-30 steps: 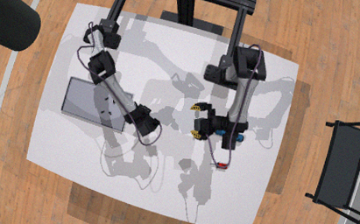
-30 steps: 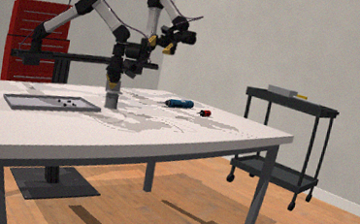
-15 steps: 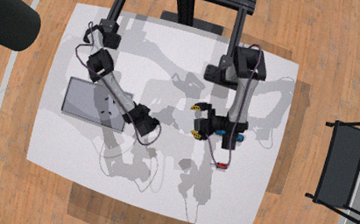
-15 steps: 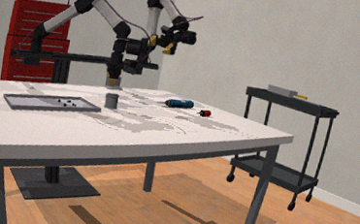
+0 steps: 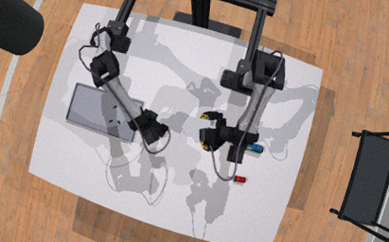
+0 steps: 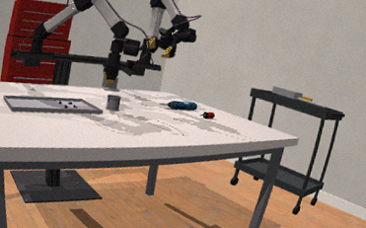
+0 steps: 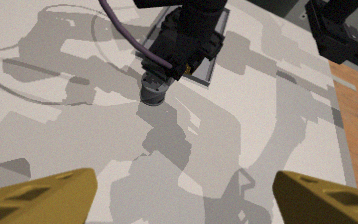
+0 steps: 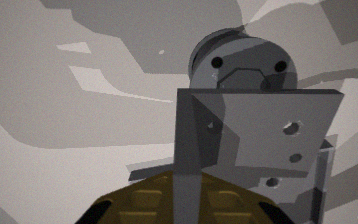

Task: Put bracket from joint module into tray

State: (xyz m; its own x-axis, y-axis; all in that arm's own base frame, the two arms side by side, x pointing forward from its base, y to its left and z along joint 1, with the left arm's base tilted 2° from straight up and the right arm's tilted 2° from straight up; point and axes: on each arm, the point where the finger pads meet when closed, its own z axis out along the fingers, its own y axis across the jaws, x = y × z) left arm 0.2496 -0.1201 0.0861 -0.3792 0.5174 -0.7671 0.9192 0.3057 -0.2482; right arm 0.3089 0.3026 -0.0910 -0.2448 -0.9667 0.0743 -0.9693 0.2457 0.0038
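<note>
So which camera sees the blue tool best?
The exterior view: the blue tool is uncovered there, thin tip and all. The top view shows only part of it, and neither wrist view shows it.

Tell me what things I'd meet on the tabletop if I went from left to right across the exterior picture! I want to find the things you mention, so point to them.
Tray (image 5: pixel 72 102) (image 6: pixel 50 110) (image 8: pixel 320 190) → joint module (image 6: pixel 113 103) (image 7: pixel 152 96) (image 8: pixel 245 57) → blue tool (image 5: pixel 256 148) (image 6: pixel 183 105) → small red thing (image 5: pixel 240 179) (image 6: pixel 209 115).
</note>
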